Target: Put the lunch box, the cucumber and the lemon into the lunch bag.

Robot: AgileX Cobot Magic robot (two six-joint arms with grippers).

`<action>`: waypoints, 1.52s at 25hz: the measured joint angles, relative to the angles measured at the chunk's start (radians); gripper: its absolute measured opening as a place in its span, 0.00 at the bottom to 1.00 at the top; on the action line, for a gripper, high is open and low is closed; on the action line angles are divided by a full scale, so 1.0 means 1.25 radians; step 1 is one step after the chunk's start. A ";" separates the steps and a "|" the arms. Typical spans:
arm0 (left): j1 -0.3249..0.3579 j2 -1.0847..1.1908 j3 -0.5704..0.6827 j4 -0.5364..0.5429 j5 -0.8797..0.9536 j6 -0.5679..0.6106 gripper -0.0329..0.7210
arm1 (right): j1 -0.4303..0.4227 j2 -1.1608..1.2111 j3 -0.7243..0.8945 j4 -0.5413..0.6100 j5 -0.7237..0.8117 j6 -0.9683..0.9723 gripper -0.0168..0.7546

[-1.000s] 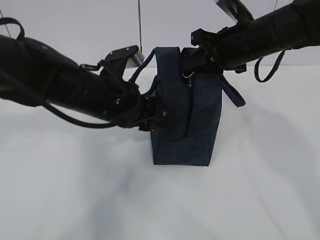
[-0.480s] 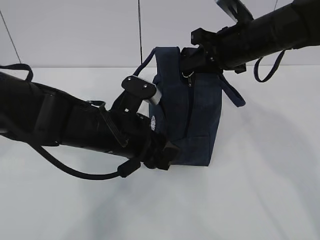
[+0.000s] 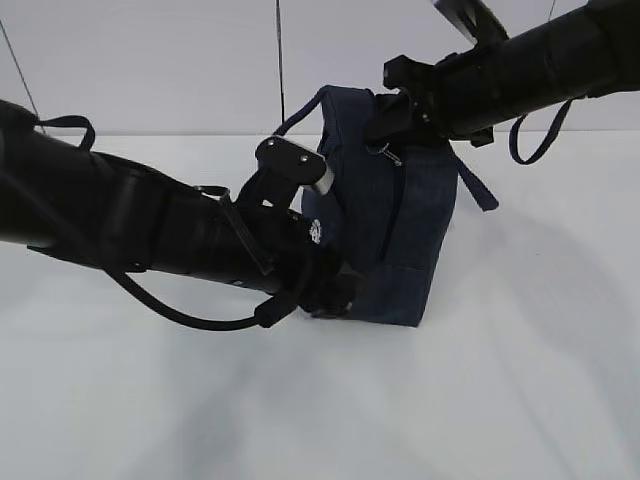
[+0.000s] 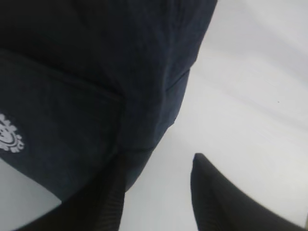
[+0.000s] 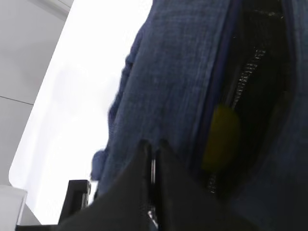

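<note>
bag tilted and pinched at one end, zipper mouth part open

the main risk is the lunch bag [image 3: 395, 235] tipping or twisting. in the exterior view it stands on the white tabletop [image 3: 520, 380] leaning over, its base lifted on the left side, with the right pincer [image 3: 385, 130] at its top edge and the left pincer [image 3: 335, 295] low at its near bottom corner. if the two arms pull against each other the fabric could slip free, the bag could fall onto its side, and whatever sits inside could roll toward the opening.

the right pincer is fully closed, its jaws pressed flat together; in the right wrist view it sits against the denim near the zipper, and it seems to have a fold of fabric or the pull, though i cannot tell which. the left pincer [image 4: 159, 192] is about half open, one finger against the bag's lower corner and the other out over bare tabletop, so it holds nothing firmly.

the bag is dark navy, boxy, soft-sided, with loop handles hanging loose and a small white round logo [image 4: 9, 137] on the side. through the gaping zipper a yellow shape, likely the lemon [image 5: 221, 137], shows inside. the lunch box and cucumber are not visible; they may be inside.
</note>
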 joint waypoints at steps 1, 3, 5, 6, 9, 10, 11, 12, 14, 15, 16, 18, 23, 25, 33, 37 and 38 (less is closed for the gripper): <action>0.000 0.001 -0.004 -0.001 -0.005 0.000 0.48 | 0.000 0.000 0.000 0.000 0.000 0.000 0.03; 0.000 0.001 -0.005 -0.003 -0.015 0.000 0.48 | 0.000 0.000 -0.002 0.000 0.001 0.001 0.03; 0.000 0.001 -0.005 -0.003 -0.015 0.000 0.48 | 0.000 0.000 -0.002 0.000 0.004 0.001 0.03; 0.000 0.001 -0.005 -0.003 -0.015 0.001 0.48 | 0.000 0.000 -0.002 0.000 0.006 0.001 0.03; 0.000 0.001 -0.005 -0.004 -0.031 0.007 0.48 | 0.000 0.000 -0.002 0.000 0.009 0.001 0.03; 0.000 0.001 -0.005 -0.005 -0.039 0.010 0.48 | 0.000 0.000 -0.002 0.000 0.011 0.001 0.03; 0.000 0.001 -0.005 -0.005 -0.047 0.011 0.47 | 0.000 0.000 -0.002 0.000 0.011 0.001 0.03; 0.000 0.001 -0.007 -0.005 -0.052 0.012 0.47 | 0.000 0.000 -0.002 0.000 0.013 0.001 0.03; 0.000 0.001 -0.011 -0.006 -0.058 0.014 0.45 | 0.000 0.000 -0.002 0.000 0.014 0.001 0.03; 0.000 0.001 -0.014 -0.006 -0.058 0.014 0.44 | 0.000 0.000 -0.002 0.000 0.014 0.001 0.03; 0.000 0.001 -0.019 -0.006 -0.058 0.015 0.41 | 0.000 0.000 -0.002 0.000 0.014 0.001 0.03; 0.000 0.001 -0.023 -0.006 -0.058 0.015 0.34 | 0.000 0.000 -0.002 0.000 0.014 0.001 0.03; 0.000 0.001 -0.048 -0.006 -0.058 0.015 0.14 | 0.000 0.000 -0.002 0.000 0.014 0.001 0.03; 0.000 0.001 -0.050 -0.006 -0.059 0.015 0.06 | -0.001 0.000 -0.002 0.000 0.014 0.001 0.03; 0.000 0.003 -0.050 -0.006 -0.061 0.015 0.03 | -0.001 0.000 -0.002 -0.002 -0.027 0.001 0.03; 0.000 0.003 -0.050 -0.006 -0.063 0.015 0.03 | -0.001 0.000 -0.002 -0.004 -0.056 0.003 0.03; 0.000 0.003 -0.050 -0.006 -0.063 0.015 0.03 | -0.001 0.000 -0.002 -0.004 -0.060 0.007 0.03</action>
